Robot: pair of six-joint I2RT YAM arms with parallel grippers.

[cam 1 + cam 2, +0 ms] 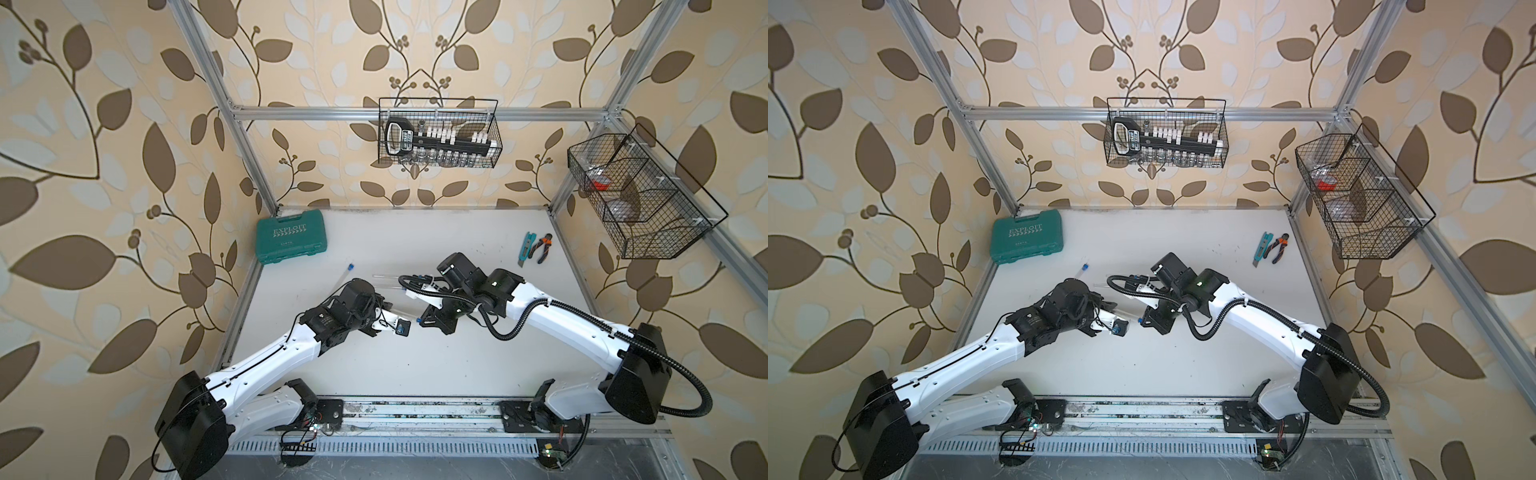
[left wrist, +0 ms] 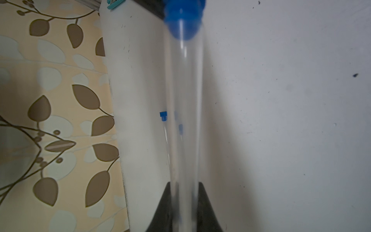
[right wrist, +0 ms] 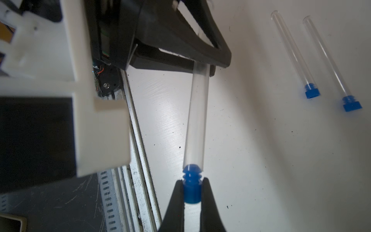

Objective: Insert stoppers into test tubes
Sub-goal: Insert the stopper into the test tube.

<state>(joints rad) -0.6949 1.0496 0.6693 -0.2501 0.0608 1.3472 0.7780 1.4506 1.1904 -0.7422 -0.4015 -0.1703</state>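
held tube: clear test tube (image 3: 196,120), looks lifted off the white table (image 1: 457,353), out on the robot's right of the green case (image 1: 291,236) and nearer the robot than the case is

tube vs left gripper: it pokes straight out from between the left gripper (image 2: 185,183) fingers, with its open mouth aimed at the other arm

left gripper: clamped tight on the held tube. In the left wrist view the black fingers (image 2: 164,209) hug it from both sides

blue stopper: the blue stopper (image 3: 190,184) sits right at the tube's mouth. Its rounded nose is just at the rim, and the ribs and fat head are outside

stopper vs right gripper: it's wedged between the fingertips, with the nose sticking out past them toward the tube

right gripper: the right gripper (image 3: 191,192) is pinched shut on the stopper's head, one finger on each side

top views: both show the two grippers nose to nose, well to the right of the green case. The held tube bridges them, and there's a tiny blue dot at the right gripper's tip

lone tube: the lone tube (image 1: 348,277) lies flat on the table near the green case's near right corner, blue plug in the end closest to the case

other two: a third tube (image 3: 293,52) and a fourth tube (image 3: 325,58) lie flat side by side, each with a blue plug in. They're farther right of the green case than the lone tube, and in the top views the right arm's cable partly covers them
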